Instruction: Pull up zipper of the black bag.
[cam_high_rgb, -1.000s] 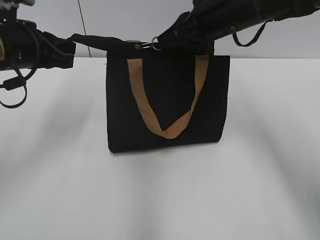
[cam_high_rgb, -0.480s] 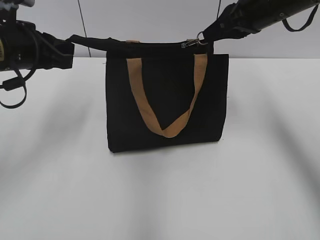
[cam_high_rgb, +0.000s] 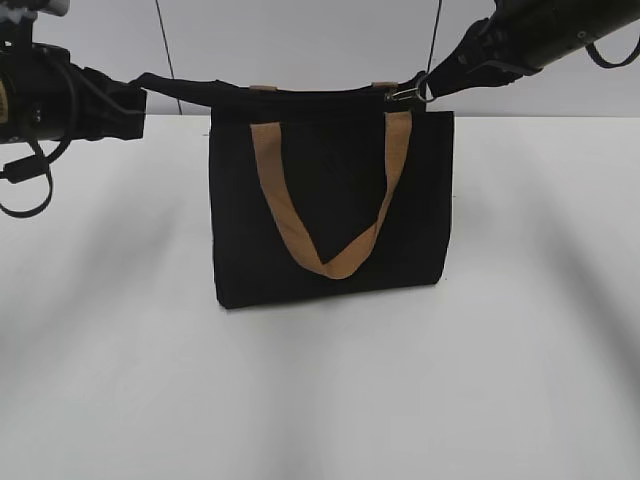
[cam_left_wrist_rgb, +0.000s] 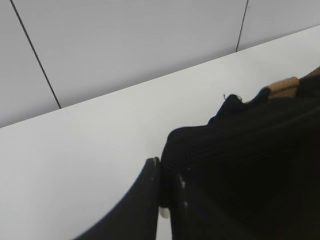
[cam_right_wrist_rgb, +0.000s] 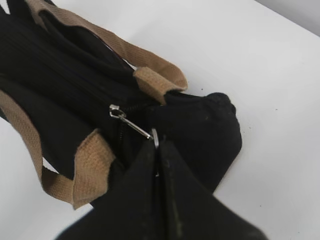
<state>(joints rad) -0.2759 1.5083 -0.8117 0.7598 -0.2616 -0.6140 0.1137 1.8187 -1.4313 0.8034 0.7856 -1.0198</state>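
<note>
The right gripper (cam_high_rgb: 428, 88) has carried the zipper (cam_high_rgb: 402, 93) along the top of the black bag (cam_high_rgb: 330, 200): a second ago the silver slider sat near the bag's left tan strap, half a second ago it was past the middle, and now it lies just inside the right top corner, right at the gripper's tips. From the wrist view the jaws are pressed together on the ring pull (cam_right_wrist_rgb: 155, 138), with the slider (cam_right_wrist_rgb: 116, 111) trailing just ahead of them on its small link and the zip track behind it drawn closed.

I'd judge the pull is all but finished; only a short bit of track seems to be left between the slider and the corner fabric bunched beside the gripper.

At the far end from the right gripper, the left gripper (cam_left_wrist_rgb: 167, 192) is clamped on a fold of the bag's black corner fabric, holding the top edge taut against the pull. The whole top edge runs as a stretched line between the two grippers.

Below the right gripper the front strap handle (cam_high_rgb: 330, 190) hangs down the bag's face, and its stitched end (cam_right_wrist_rgb: 92, 165) sits close beside the slider; the rear strap (cam_right_wrist_rgb: 150, 75) lies just beyond the track. Neither crosses the zip. The white table (cam_high_rgb: 320, 400) around the bag shows nothing in the way.
</note>
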